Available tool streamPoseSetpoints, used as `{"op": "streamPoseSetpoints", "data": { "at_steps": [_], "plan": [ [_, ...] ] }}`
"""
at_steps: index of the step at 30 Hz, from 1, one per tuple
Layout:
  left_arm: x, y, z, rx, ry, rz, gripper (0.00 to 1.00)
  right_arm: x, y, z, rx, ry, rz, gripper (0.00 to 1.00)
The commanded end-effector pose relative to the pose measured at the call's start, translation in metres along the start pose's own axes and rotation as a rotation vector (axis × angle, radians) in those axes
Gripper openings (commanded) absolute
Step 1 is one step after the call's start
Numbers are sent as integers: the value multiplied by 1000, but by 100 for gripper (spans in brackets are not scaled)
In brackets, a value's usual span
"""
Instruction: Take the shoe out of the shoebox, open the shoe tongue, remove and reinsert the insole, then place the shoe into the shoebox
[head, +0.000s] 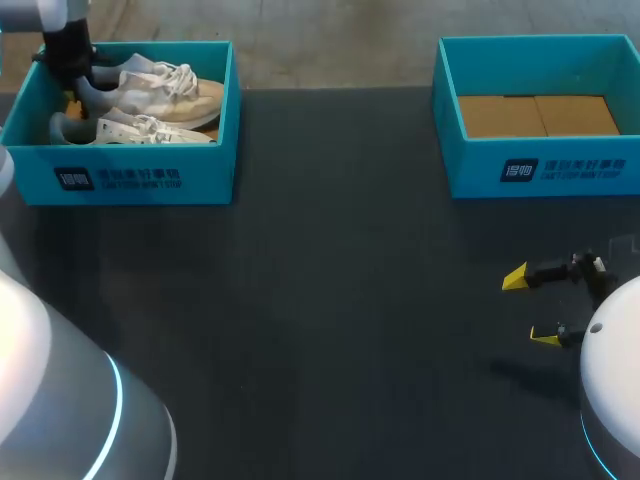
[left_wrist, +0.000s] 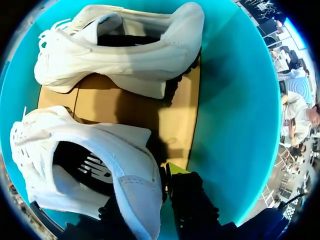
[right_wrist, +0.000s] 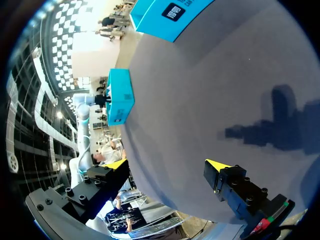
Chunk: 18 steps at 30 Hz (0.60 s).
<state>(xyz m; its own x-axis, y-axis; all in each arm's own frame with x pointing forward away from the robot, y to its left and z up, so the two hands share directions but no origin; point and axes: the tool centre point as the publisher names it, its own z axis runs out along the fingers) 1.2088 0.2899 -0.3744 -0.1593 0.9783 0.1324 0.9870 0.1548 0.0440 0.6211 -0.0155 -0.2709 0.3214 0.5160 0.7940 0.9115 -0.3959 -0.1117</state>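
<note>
Matte dark table bears a teal cardboard shoebox holding white shoes.

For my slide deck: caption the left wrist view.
Left gripper at the heel of the nearer white shoe, second shoe beyond it, both in the teal shoebox.

In the left wrist view, the heel of the white lace-up shoe lying nearest the camera covers much of the left gripper, so its grip cannot be determined. This shoe's toe end is in view inside the teal shoebox. The print on its dark insole is partly shadowed.

In the head view, the left arm's white part above the black wrist is cut off at the frame edge. The right teal cardboard shoebox is cut off at its near right corner. The right arm's white rounded housing hides the base of the right gripper.
</note>
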Motion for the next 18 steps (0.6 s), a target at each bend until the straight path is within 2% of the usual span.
{"op": "streamPoseSetpoints", "data": {
  "at_steps": [1, 3, 6, 18],
  "plan": [
    [4, 7, 0, 5, -18, 1, 23, 0, -2, -1, -4, 0, -1, 100],
    [5, 7, 0, 3, -21, 1, 38, 0, -2, -1, -4, 0, -1, 100],
    [6, 8, 0, 3, -29, -1, 45, 0, -2, -1, -4, 0, -1, 100],
    [8, 11, -12, -14, -52, 6, 45, 0, -2, -1, -4, 0, -1, 100]
  ]
}}
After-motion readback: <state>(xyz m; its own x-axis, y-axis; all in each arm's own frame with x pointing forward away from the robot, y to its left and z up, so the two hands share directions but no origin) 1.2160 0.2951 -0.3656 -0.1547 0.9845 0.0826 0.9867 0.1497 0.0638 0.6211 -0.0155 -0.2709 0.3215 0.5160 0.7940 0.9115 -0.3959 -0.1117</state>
